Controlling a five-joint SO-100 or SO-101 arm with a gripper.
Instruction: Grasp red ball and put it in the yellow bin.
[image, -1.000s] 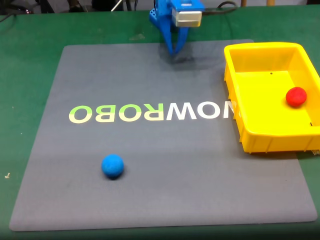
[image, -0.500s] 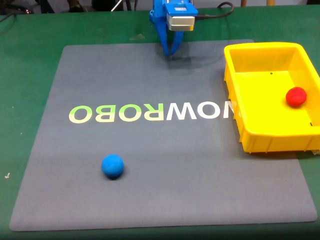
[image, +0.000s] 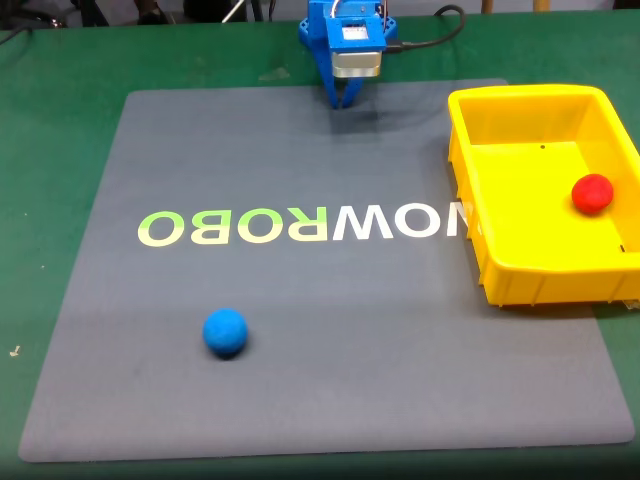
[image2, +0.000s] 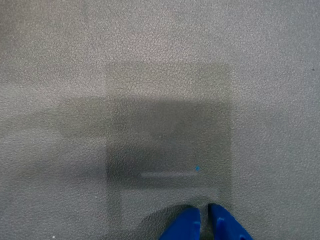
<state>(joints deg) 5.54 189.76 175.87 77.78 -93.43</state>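
In the fixed view the red ball (image: 592, 193) lies inside the yellow bin (image: 545, 278) near its right wall, the blue ball (image: 225, 332) sits on the grey mat (image: 300, 320), and the blue gripper (image: 340, 100) points down at the mat's far edge, apparently closed.

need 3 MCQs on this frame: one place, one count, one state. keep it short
1. Where is the red ball?
A. inside the yellow bin
B. on the grey mat
C. held by the tool

2. How many balls are in the fixed view?
A. one
B. two
C. three

3. What state is the tool in?
A. wide open
B. shut on a ball
C. shut, holding nothing

Answers:
1. A: the ball lies on the floor of the yellow bin, near its right wall.
2. B: the red one, plus a blue ball on the grey mat.
3. C: the wrist view shows the blue fingertips almost together over bare mat.
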